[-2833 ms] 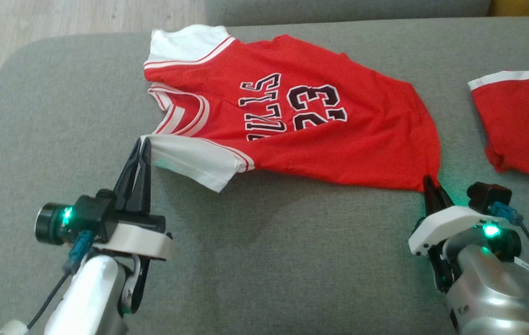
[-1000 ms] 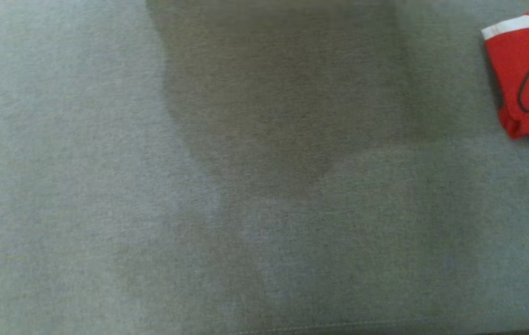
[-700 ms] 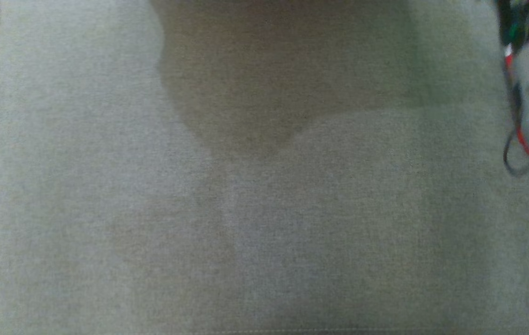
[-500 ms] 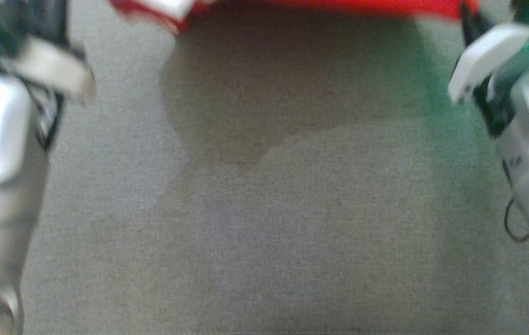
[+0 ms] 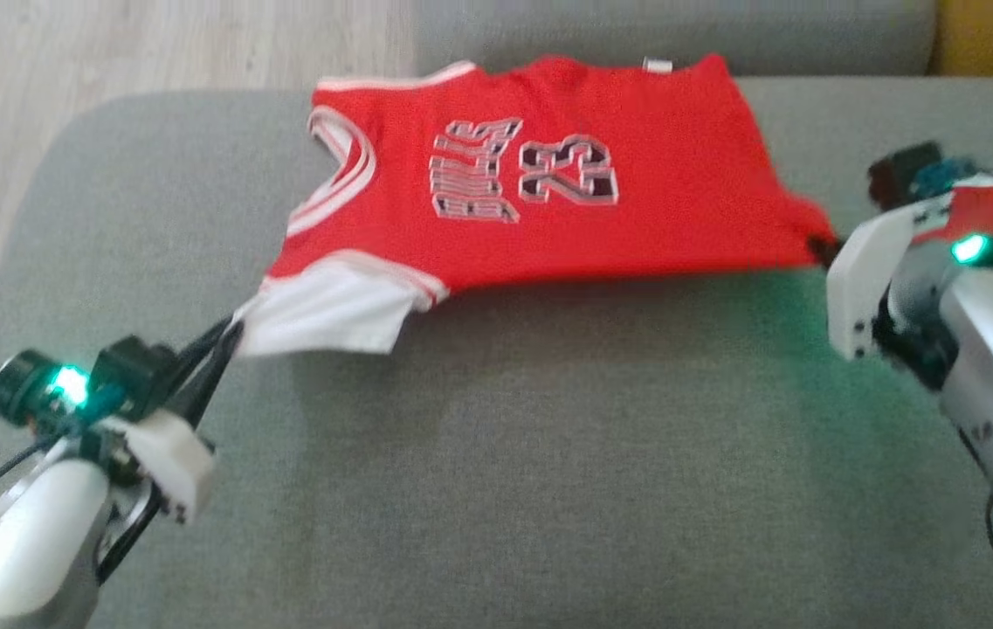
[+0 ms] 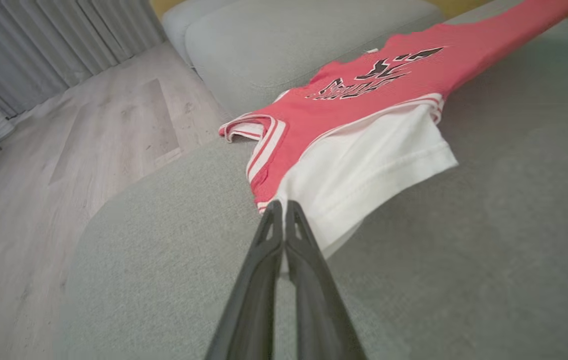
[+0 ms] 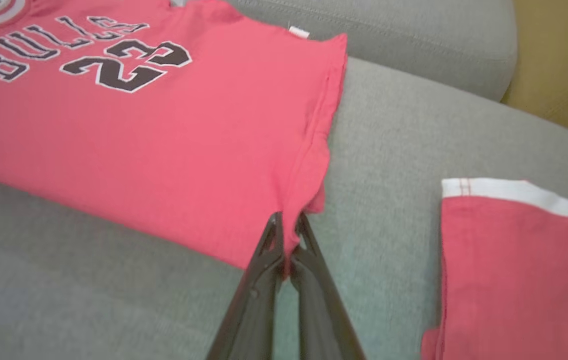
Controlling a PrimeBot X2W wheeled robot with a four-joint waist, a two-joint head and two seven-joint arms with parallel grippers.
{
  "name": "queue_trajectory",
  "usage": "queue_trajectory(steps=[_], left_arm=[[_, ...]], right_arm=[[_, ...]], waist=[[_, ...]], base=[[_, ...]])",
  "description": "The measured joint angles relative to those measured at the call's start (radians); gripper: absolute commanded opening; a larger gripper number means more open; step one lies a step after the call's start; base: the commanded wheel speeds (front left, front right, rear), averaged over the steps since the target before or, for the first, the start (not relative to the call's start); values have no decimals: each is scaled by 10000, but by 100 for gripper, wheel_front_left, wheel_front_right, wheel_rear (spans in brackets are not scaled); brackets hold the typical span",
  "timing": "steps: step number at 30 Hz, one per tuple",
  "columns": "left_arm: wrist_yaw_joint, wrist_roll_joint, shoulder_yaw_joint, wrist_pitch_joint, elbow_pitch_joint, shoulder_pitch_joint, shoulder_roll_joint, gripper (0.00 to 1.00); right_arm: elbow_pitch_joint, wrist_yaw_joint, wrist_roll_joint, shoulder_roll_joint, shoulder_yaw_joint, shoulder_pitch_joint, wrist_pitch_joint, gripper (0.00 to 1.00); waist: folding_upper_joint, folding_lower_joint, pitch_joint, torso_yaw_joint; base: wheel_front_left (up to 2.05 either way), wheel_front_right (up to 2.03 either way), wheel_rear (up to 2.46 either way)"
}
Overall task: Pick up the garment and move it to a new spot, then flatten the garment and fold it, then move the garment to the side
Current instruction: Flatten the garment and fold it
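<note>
Jersey [image 5: 653,210], red fabric, white sleeves, stretched mid-frame over grey sofa [image 5: 548,489]; left gripper [image 6: 282,206] pinches sleeve [image 6: 363,170], right gripper [image 7: 287,220] pinches hem corner [image 7: 308,192].

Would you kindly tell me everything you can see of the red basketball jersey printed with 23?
The red knit jersey, lettered BULLS 23 in black, with white-striped neckline and white sleeve, is stretched over the grey sofa cushion. The left gripper pinches the sleeve, the right gripper its hem corner.
</note>
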Motion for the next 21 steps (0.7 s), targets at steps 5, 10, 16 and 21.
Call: queue_trajectory(steps=[5, 10, 16, 21], left_arm=[[2, -928, -343, 1064, -1783, 1143, 1103, 0], [15, -1666, -460, 2295, -3427, 2369, 1918, 0], [447, -2324, -449, 3411, -5350, 3406, 2815, 0], [656, -2529, -420, 3701, -6036, 3777, 3095, 0]], right_arm=[[-1179, 0, 1202, -665, 1091, 739, 903, 0], [-2077, 0, 2288, -1379, 1791, 1197, 1714, 0], [-3162, 0, 3818, -2027, 2320, 1905, 3106, 0], [-3783, 0, 4408, -2458, 2412, 2119, 3503, 0]], waist=[[0, 0, -569, -113], [0, 0, -935, -203], [0, 2, -1222, -210], [0, 2, -1205, -215]], base=[[0, 0, 0], [0, 0, 0], [0, 0, 0], [0, 0, 0]])
